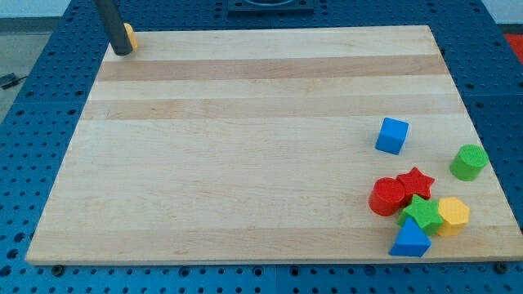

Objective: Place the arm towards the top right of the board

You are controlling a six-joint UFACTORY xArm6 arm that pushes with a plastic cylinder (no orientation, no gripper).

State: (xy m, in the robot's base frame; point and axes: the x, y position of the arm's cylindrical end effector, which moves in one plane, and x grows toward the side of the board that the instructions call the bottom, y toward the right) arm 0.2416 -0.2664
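My rod comes down at the view's top left, and my tip (122, 51) rests at the top left corner of the wooden board (245, 139). A small yellow block (129, 37) sits just right of the rod, partly hidden behind it, touching or nearly touching. The other blocks lie far away at the view's lower right: a blue cube (392, 135), a green cylinder (469, 162), a red cylinder (386, 197), a red star (416, 183), a green star (422, 214), a yellow hexagon block (453, 216) and a blue triangle block (410, 239).
The board lies on a blue perforated table (33, 147) that surrounds it on all sides. The lower-right blocks are bunched close together, near the board's right and bottom edges.
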